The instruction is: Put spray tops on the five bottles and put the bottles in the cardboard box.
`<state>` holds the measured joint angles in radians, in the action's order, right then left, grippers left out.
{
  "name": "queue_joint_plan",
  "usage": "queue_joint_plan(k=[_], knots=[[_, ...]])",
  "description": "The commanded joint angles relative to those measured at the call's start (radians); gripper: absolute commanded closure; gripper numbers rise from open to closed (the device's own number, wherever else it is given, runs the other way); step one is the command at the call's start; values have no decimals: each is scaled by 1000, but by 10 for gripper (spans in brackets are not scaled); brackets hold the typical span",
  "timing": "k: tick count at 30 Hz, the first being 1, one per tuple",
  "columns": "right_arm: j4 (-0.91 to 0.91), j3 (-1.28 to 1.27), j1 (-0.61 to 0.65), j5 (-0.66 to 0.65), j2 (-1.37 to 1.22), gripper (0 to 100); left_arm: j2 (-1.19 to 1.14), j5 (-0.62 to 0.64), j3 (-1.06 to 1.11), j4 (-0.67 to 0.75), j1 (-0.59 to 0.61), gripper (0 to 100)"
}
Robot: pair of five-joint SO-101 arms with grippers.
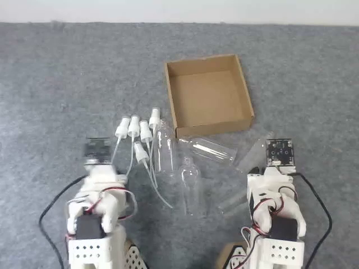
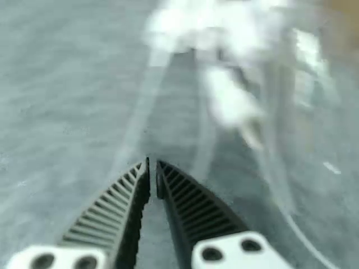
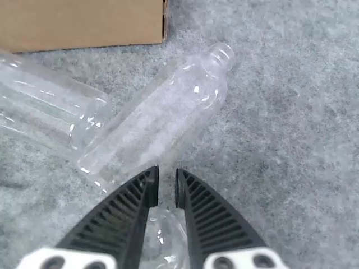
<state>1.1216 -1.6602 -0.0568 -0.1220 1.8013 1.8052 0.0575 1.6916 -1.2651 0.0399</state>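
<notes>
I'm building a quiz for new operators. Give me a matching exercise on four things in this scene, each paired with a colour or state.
1 cardboard box
2 spray tops
3 bottles
4 carpet

a clear, lying down
b grey
c white, with tubes
d brown, empty

Pairs: 1-d, 2-c, 3-a, 4-b

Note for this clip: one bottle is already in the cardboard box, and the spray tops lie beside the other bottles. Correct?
No: the high view shows the cardboard box empty, all bottles outside it. The spray tops do lie beside them.
</notes>
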Motion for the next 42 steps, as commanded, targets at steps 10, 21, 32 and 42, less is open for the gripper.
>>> queue_joint_plan(k=[10, 21, 32, 42], knots=[[-54, 365, 105, -114, -41, 832, 20, 8, -7, -2, -9, 987], [-111, 641, 159, 109, -613, 829, 20, 8, -7, -2, -9, 987], [-166, 717, 150, 328, -952, 809, 20, 8, -7, -2, -9, 987], [-180, 802, 151, 387, -1165, 697, 20, 8, -7, -2, -9, 987]])
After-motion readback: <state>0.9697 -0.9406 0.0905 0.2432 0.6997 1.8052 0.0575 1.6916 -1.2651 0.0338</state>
